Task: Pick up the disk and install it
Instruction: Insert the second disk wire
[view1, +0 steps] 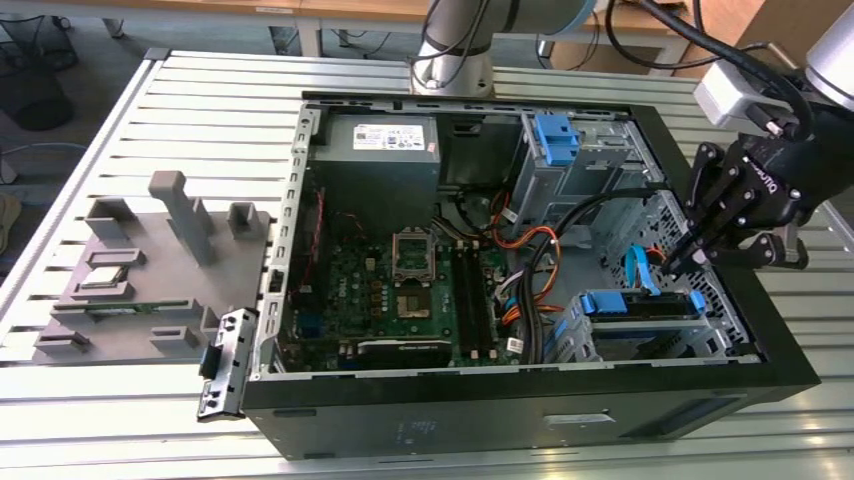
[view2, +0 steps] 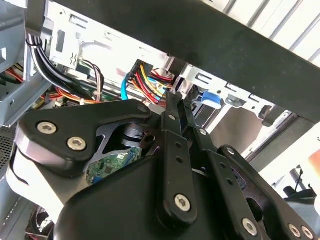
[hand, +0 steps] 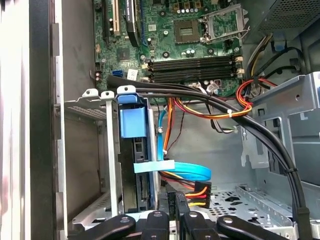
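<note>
The disk (view1: 638, 306) sits in the drive cage at the case's front corner on the exterior view's right, clipped in its blue frame. In the first wrist view the disk (hand: 136, 165) stands edge-on inside the metal cage, with the blue frame tab on top. My gripper (view1: 677, 264) hangs just above and behind the cage, its thin black fingers nearly together and something thin between them. The fingertips (hand: 172, 202) are close to a blue flat cable and the coloured power plug. In the second wrist view the gripper (view2: 173, 98) points into the case.
The open black computer case (view1: 534, 410) lies on a slatted metal table. A power-supply box (view1: 378, 140) is at its back and another blue bracket (view1: 554, 135) sits in the upper cage. Black cables (hand: 210, 102) cross the motherboard. A grey fixture (view1: 147, 270) lies on the exterior view's left.
</note>
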